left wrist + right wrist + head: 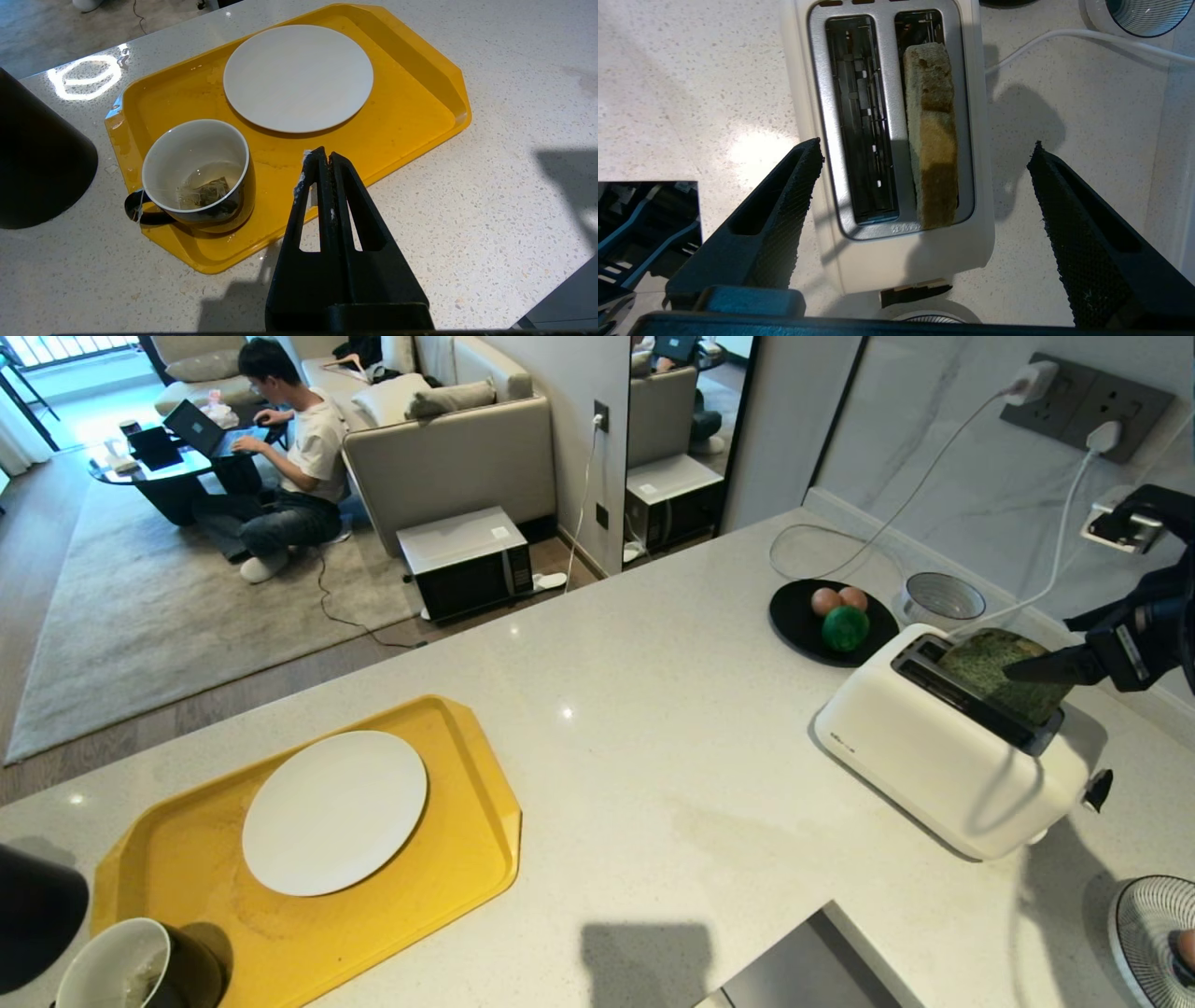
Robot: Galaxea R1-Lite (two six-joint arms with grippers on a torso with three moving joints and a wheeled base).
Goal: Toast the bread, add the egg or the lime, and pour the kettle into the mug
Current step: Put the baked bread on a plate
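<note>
Bread [931,135] stands in one slot of the white toaster [943,756] near the counter's [653,747] far edge, its logo unreadable. Right tool [924,186] hangs released above it; left tool [322,161] is clenched, empty, near the yellow tray [420,93].

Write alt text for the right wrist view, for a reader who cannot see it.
The right gripper hangs above a white two-slot toaster, its jaws spread wide and holding nothing. The green bread stands in one slot with its browned crust showing; the other slot is empty. A white cord trails across the speckled counter.
</note>
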